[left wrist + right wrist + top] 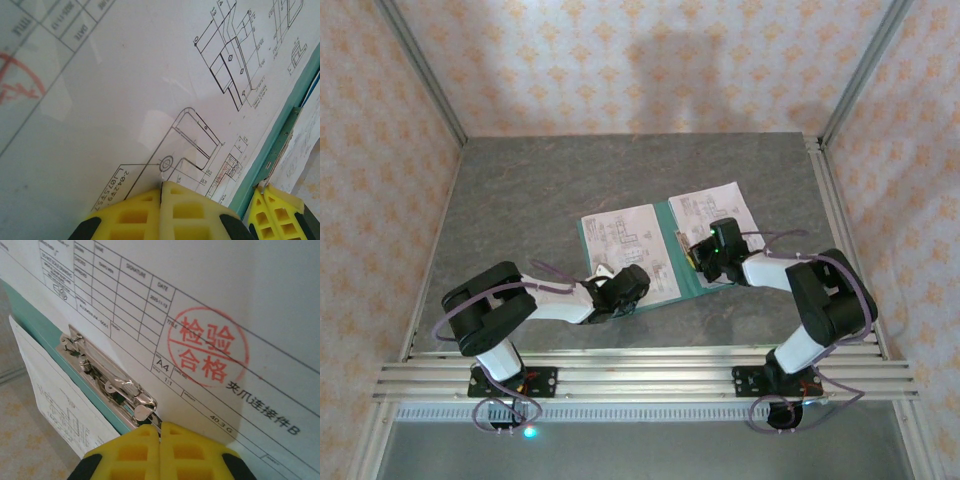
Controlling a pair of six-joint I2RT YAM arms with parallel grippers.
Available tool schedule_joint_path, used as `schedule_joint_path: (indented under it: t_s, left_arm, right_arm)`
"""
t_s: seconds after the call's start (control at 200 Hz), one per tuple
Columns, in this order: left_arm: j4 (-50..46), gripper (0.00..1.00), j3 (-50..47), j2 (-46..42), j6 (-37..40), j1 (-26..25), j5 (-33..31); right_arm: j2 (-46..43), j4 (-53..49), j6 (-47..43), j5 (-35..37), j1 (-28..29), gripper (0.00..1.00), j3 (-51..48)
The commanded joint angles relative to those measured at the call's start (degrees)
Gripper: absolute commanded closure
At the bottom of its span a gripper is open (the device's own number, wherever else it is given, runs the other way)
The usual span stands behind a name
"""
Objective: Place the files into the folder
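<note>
At the bottom centre of the left wrist view, the left gripper (pixel 161 197) is clenched, its yellow fingers pressed flat together with the tips down on a white file (pixel 150 85) printed with black line drawings. In that frame's lower right corner the right gripper (pixel 272 207) pokes in, its tips at the end of the metal clip (pixel 282 137), which runs along the teal edge of the folder (pixel 256 170).

At the bottom centre of the right wrist view, the right gripper (pixel 160 450) is clenched too, fingers together, tips right against the near end of the metal clip (pixel 107 377). To the right of the clip lies the white file (pixel 165 295), with its title block and a round red stamp (pixel 207 347). To the left of the clip runs a strip of teal folder (pixel 37 325), and past it, in the lower left, a second file (pixel 60 395).

From above, the folder (pixel 667 285) lies open at the centre of the grey table (pixel 520 200). One file (pixel 615 232) rests on its left cover; the second file (pixel 715 208) lies right of the spine, tilted toward the upper right.
</note>
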Motion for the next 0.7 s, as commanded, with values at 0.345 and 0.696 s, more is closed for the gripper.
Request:
schedule_joint_path:
  t_s: [0.345, 0.696]
  left_arm:
    - [-12.74, 1.0, -3.14, 3.0, -0.86, -0.61, 1.58]
    - [-12.1, 1.0, -2.7, 3.59, -0.96, -0.82, 1.62]
  right_arm:
    - [5.76, -14.78, -2.74, 7.7, -0.79, 1.0, -2.26]
    - [8.19, -24.21, -4.44, 11.77, 1.23, 1.0, 1.25]
